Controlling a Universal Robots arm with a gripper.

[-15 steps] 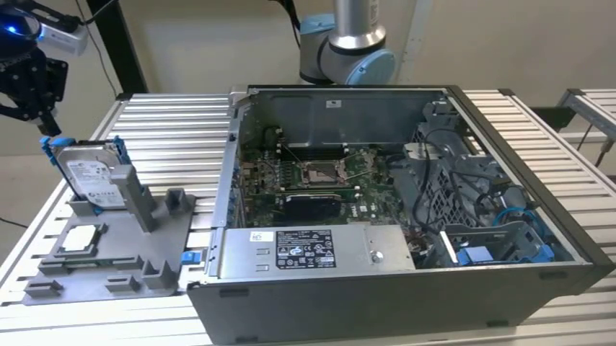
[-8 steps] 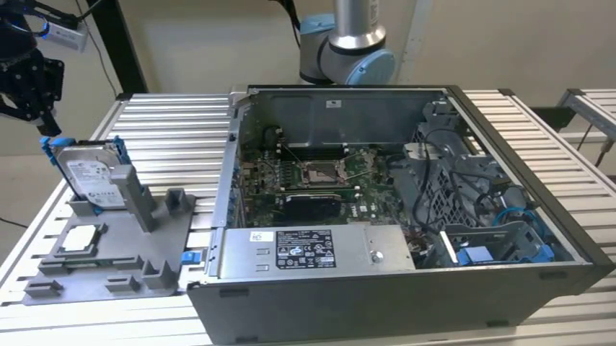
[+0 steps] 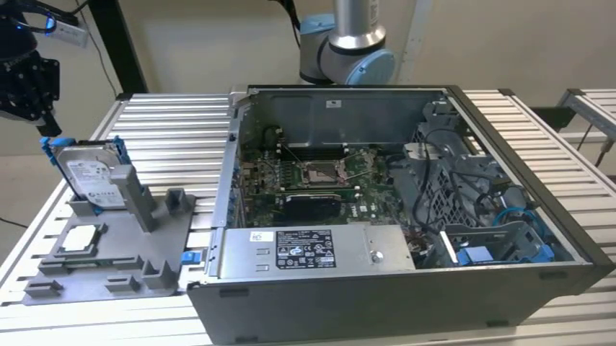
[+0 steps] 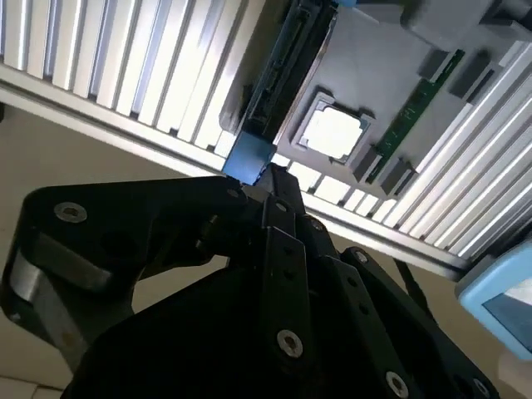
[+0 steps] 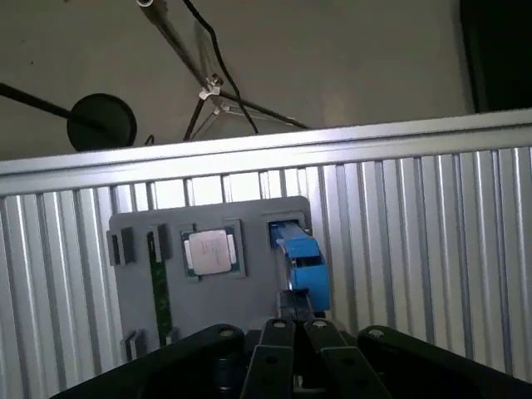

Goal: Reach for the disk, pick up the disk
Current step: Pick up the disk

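1. The exterior view takes in the whole bench. The black gripper (image 3: 43, 119) hangs at the exterior view's left, just over the top edge of the disk (image 3: 91, 176), a flat silver-grey metal hard drive with a white label and blue plastic rails. It's right by the upper rail, but I can't say if it's touching. The gripper is set closed.
2. The disk stands on edge in a slot at the far end of a flat grey plastic fixture tray (image 3: 125, 267), label facing the camera.
3. Both wrist views look past the gripper body and catch the disk edge-on. They also show a small square silver chip (image 5: 212, 251) in its square recess just beside the disk's slot, and a thin green circuit strip (image 5: 158, 291) slotted in on the chip's other side.
4. The surface is a table of silver aluminium slats (image 3: 173, 122) with a beige wall behind it. The first wrist view shows the floor past the table edge, with a round black stand base (image 5: 101, 120) and thin tripod legs (image 5: 218, 104).
5. A big dark grey open computer case (image 3: 385, 303) sits just beside the tray, on the exterior view's right. Inside are a dark circuit board (image 3: 318, 176), a long grey box with a black-white sticker (image 3: 308, 252), cables and blue plastic parts (image 3: 477, 256).
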